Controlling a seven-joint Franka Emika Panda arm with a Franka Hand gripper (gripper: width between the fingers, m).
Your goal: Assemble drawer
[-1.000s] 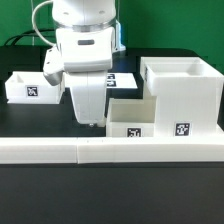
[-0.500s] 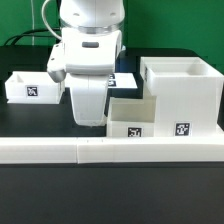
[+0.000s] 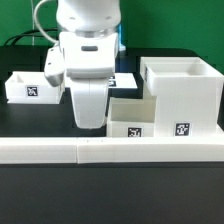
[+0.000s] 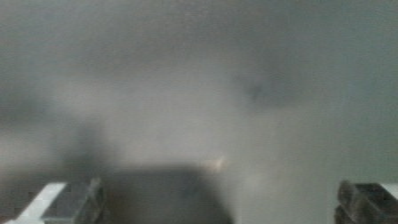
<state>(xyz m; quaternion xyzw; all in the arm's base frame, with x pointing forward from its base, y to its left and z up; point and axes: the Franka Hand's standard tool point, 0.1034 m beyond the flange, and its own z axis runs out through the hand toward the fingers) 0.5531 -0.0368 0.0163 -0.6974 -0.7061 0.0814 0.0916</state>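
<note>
The tall white drawer case [image 3: 181, 92] stands at the exterior view's right, with a tag low on its front. A small white tray [image 3: 130, 120] with a tag sits against its left side. A second tagged tray [image 3: 28, 86] sits at the far left. My gripper [image 3: 88, 124] hangs low over the table between the two trays, just left of the tray by the case. Its fingertips are hard to make out in the exterior view. In the blurred wrist view the gripper [image 4: 214, 205] has its fingers [image 4: 63, 203] far apart with nothing between them.
A long low white rail [image 3: 110, 151] runs across the front of the table. The marker board [image 3: 126, 78] lies flat behind my arm. A green wall and cables are at the back.
The arm has hardly moved. The drawer parts have not moved.
</note>
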